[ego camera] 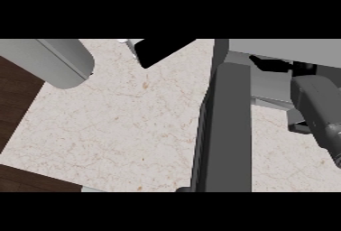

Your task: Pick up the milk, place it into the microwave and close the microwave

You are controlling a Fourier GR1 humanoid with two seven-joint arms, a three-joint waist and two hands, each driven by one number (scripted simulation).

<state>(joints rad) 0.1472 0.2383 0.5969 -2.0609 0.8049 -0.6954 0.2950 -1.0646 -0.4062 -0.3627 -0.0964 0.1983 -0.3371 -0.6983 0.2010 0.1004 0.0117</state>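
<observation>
No milk shows anywhere in the head view. The microwave stands at the right, its dark grey door swung open towards me over the counter. My right forearm comes up from the lower right and leads into the microwave's opening. My right hand shows there only as black parts against the light grey inside, and what it holds is hidden. At the top edge a black angular shape stands on the counter. A light grey rounded object stands at the top left.
The pale marble counter top fills the left and middle of the view. Dark wood floor shows past its left edge and at the lower left corner. A small white bit sits at the top edge beside the black shape.
</observation>
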